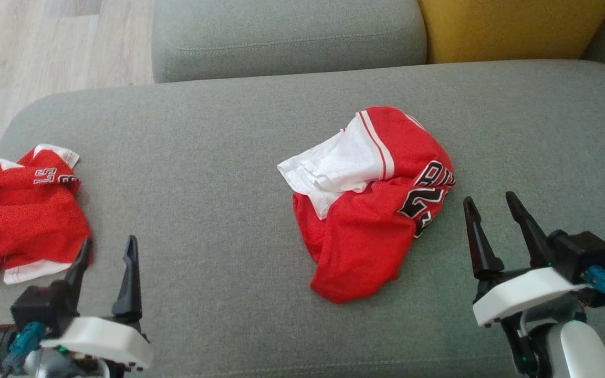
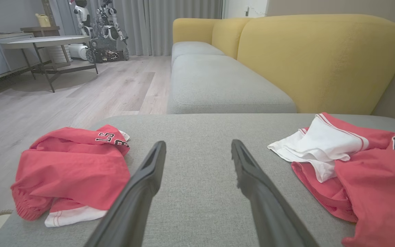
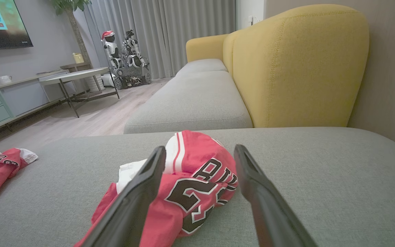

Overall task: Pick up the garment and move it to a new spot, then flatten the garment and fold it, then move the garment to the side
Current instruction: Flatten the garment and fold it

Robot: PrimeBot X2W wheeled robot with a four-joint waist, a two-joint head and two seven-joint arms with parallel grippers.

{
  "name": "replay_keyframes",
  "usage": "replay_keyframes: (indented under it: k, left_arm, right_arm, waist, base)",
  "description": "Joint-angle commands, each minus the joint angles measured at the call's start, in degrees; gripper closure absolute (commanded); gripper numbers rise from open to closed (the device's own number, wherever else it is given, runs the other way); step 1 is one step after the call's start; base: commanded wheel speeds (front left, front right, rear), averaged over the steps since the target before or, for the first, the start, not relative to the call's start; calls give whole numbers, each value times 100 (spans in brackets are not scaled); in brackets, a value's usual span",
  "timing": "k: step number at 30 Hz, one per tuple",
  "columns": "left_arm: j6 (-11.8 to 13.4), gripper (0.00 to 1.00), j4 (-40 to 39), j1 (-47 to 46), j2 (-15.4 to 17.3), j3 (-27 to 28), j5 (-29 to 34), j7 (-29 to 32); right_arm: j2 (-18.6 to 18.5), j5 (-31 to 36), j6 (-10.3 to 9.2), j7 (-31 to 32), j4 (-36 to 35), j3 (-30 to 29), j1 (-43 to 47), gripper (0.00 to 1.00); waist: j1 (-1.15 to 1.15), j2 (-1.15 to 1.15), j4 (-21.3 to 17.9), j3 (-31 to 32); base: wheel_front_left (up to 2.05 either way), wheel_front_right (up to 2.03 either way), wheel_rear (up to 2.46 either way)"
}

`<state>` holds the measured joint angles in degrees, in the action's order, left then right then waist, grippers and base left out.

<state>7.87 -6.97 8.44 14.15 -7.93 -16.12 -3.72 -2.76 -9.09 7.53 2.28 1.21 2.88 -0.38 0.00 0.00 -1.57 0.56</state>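
- The crumpled red-and-white mesh jersey (image 1: pixel 371 210) with black lettering lies in a heap at the centre of the head view, on the grey fabric sofa seat (image 1: pixel 218 157). Its white part is bunched at the heap's upper left. No panel lies flat and no fold is made.
- A second crumpled red garment (image 1: pixel 19 215) with white trim sits at the left edge of the head view, well apart from the jersey and equally bunched.
- The left gripper (image 1: pixel 111 240), at the lower left of the head view, has its fingers spread apart with nothing between them. In the left wrist view they point over bare seat between the two garments.
- The right gripper (image 1: pixel 489 197), at the lower right, is likewise spread and empty, just right of the jersey. In the right wrist view the lettered part shows beyond the fingers, unclasped.
- Assessment: nothing of the task shows as done. Pick-up, relocation, flattening, folding and setting aside all remain.
- Assessment: the pictures do not settle which garment is meant. The central jersey, nearest the right gripper, appears the likelier.
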Motion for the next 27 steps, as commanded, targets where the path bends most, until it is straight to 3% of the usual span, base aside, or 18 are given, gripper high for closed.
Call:
replay_keyframes:
  k: [1, 27]
  left_arm:
    - [17, 0, -133, -213, 82, 187, 93, 5]
    - [39, 0, 143, -393, 98, 72, 31, -104]
  right_arm:
    - [-17, -4, -4, -5, -168, 126, -153, 0]
    - [-15, -50, -4, -44, -76, 91, -199, 0]
  waist:
    - [0, 0, -12, 10]
    - [0, 0, 4, -49]
  base:
    - [0, 0, 0]
    - [0, 0, 0]
